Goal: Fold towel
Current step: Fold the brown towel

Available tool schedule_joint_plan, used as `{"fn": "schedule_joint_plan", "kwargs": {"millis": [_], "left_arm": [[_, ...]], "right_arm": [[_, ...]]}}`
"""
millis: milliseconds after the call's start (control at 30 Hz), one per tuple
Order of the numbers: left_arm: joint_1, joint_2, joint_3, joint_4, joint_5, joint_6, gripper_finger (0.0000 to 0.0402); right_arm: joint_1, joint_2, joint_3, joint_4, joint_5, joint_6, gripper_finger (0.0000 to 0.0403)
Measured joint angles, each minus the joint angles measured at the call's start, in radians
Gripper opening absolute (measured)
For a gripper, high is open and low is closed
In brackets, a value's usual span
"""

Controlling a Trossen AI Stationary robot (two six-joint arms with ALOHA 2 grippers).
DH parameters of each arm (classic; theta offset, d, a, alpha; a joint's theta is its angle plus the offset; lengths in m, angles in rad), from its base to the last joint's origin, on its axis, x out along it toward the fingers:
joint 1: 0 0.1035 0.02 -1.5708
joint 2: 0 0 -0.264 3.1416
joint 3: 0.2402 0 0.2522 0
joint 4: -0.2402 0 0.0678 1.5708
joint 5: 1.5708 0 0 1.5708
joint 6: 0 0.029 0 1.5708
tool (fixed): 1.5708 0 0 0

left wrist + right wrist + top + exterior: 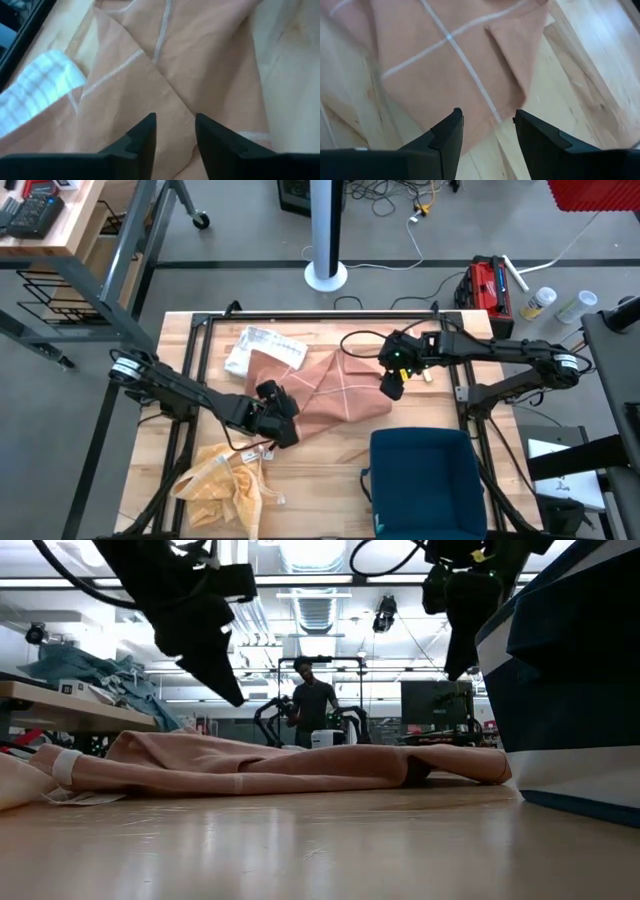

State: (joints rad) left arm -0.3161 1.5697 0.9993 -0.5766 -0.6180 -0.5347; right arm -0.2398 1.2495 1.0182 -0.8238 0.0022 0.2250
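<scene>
A salmon towel (330,390) with thin white lines lies rumpled and partly folded over itself in the middle of the table, resting on the wood (260,765). My left gripper (283,423) hangs open just above the towel's near-left end (175,90), its fingers (228,690) clear of the cloth. My right gripper (391,387) stands open higher up (458,660), over the towel's right corner (512,55). Nothing is between either pair of fingers.
A white striped cloth (262,348) lies at the far left, partly under the towel. A yellow cloth (225,480) is heaped near the front left, and an open dark blue bin (425,480) sits at the front right. A person (312,705) stands in the room behind.
</scene>
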Motion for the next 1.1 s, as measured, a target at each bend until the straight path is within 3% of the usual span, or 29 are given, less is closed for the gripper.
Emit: {"fn": "schedule_joint_plan", "kwargs": {"millis": [300, 633, 800, 1000, 1100], "left_arm": [[0.009, 0.105, 0.000, 0.030, 0.025, -0.108, 0.0189], [0.011, 0.205, -0.001, 0.056, 0.045, -0.089, 0.0195], [0.012, 0.204, -0.001, -0.005, -0.033, -0.115, 0.0146], [0.012, 0.149, -0.001, -0.086, -0.079, -0.163, 0.0016], [0.012, 0.093, -0.001, -0.091, -0.123, -0.142, 0.0014]], "right_arm": [[0.000, -0.005, -0.006, 0.030, -0.001, -0.027, 0.0172], [0.000, -0.005, -0.006, 0.050, -0.001, -0.034, 0.0172], [0.000, -0.005, -0.006, 0.053, -0.001, -0.034, 0.0172], [0.000, -0.005, -0.006, 0.053, -0.001, -0.034, 0.0172], [0.000, -0.005, -0.006, 0.053, -0.001, -0.034, 0.0172]]}}
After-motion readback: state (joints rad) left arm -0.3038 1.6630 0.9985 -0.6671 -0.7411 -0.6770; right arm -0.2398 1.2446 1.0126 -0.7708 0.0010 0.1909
